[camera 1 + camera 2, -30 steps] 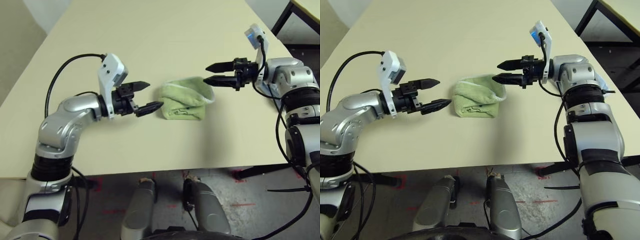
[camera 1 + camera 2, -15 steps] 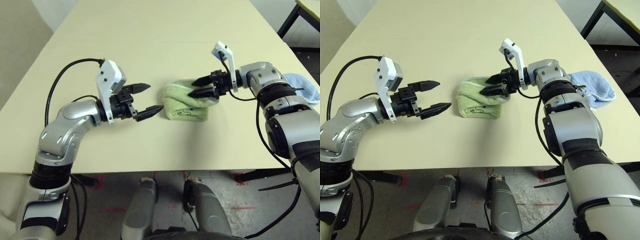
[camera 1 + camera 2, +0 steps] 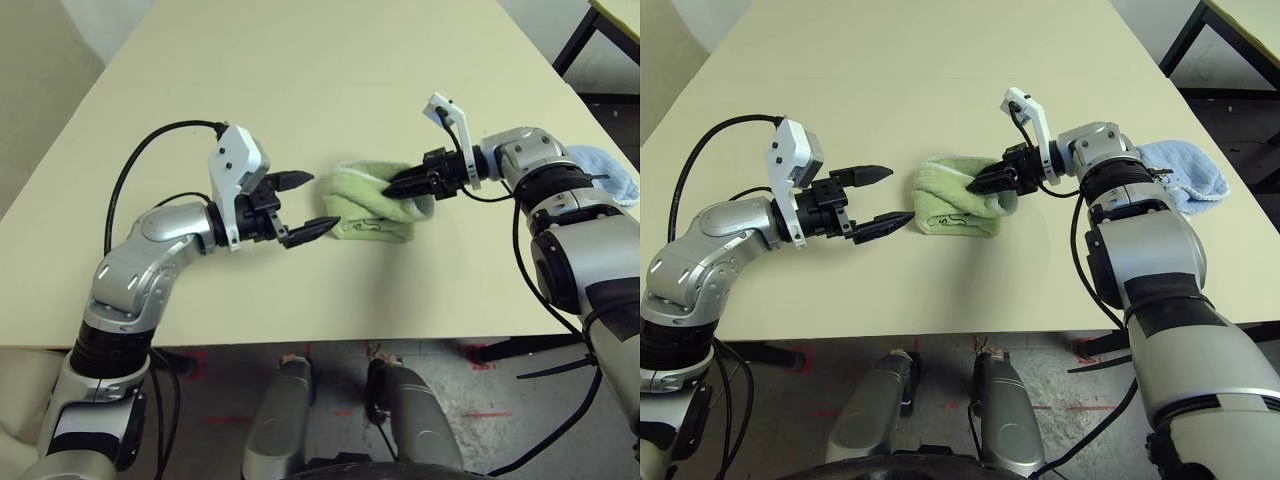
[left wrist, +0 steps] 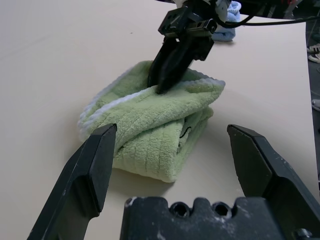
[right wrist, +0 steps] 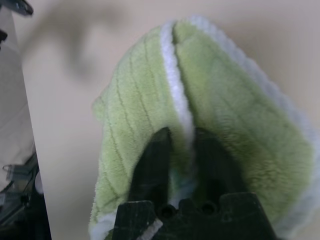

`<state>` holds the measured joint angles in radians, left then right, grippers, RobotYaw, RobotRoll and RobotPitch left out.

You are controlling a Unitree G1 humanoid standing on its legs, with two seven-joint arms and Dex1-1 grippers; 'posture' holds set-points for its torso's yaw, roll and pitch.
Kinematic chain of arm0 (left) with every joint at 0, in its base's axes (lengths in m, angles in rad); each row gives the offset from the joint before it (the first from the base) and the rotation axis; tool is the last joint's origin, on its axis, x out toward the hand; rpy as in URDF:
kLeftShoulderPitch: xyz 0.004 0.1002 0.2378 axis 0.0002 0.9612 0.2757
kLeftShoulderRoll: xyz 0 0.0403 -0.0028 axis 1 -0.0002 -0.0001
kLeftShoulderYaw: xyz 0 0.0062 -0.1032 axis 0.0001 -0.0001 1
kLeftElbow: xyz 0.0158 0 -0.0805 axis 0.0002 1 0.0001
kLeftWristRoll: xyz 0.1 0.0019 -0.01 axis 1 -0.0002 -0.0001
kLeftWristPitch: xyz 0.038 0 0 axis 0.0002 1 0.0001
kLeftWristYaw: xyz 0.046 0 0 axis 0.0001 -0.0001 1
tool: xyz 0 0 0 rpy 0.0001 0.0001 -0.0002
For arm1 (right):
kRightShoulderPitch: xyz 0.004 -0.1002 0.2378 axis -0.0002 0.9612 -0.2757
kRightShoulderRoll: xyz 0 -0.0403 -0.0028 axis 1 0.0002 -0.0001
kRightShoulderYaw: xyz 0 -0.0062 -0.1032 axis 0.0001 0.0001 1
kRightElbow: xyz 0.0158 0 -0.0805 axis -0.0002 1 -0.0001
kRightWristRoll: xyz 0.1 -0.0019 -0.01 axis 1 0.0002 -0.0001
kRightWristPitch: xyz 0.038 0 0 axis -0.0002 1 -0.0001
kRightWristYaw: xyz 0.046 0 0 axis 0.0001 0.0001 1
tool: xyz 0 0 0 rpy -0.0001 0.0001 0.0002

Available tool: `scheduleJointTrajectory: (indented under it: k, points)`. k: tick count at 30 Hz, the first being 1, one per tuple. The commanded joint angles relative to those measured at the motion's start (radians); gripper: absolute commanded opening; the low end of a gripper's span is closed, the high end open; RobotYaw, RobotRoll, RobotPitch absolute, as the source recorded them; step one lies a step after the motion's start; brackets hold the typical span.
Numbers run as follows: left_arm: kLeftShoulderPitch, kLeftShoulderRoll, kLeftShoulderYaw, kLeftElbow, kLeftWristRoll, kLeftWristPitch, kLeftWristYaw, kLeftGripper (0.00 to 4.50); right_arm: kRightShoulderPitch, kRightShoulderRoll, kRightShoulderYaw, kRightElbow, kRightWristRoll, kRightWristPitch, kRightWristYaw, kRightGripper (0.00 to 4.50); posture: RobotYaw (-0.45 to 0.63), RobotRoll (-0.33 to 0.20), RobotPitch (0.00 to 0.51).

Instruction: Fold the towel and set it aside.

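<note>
Right claw (image 3: 992, 183) apparently pinching only the towel (image 3: 375, 203) top edging, left claw (image 3: 305, 206) spread wide: lifting risks unfolding the bundle mid-surface.

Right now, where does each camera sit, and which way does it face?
Left and right eye views: on the head, looking down at the cream table, both silver forearms showing.
Left wrist view: along the open left gripper toward the folded light green terry towel.
Right wrist view: along the right gripper, its black fingers pinching the towel's white-edged layers.
Shared: both wrist views show the towel; the left also catches the right gripper.
</note>
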<state>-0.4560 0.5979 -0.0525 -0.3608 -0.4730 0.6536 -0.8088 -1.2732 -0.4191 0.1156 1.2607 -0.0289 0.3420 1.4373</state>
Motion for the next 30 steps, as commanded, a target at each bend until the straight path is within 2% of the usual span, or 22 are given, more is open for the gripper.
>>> scheduleJointTrajectory:
  k: [1, 13, 20, 30]
  points:
    - [-0.008, -0.007, -0.026, -0.004, 0.007, -0.01, -0.005, 4.5, -0.009, -0.018, -0.026, 0.011, 0.005, 0.005, -0.023, 0.04, 0.22, 0.0, 0.134]
    - [-0.018, -0.02, -0.047, -0.004, 0.006, -0.011, -0.006, 4.5, -0.02, -0.046, -0.068, 0.016, -0.013, -0.095, -0.186, 0.04, 0.21, 0.0, 0.138]
    - [-0.017, -0.024, -0.049, -0.011, 0.002, -0.007, -0.006, 4.5, -0.003, -0.051, -0.017, 0.026, -0.092, -0.253, -0.286, 0.04, 0.21, 0.0, 0.142]
    - [-0.01, -0.033, -0.055, -0.023, -0.002, 0.0, -0.002, 4.5, 0.034, -0.054, 0.069, 0.051, -0.218, -0.48, -0.326, 0.04, 0.21, 0.0, 0.151]
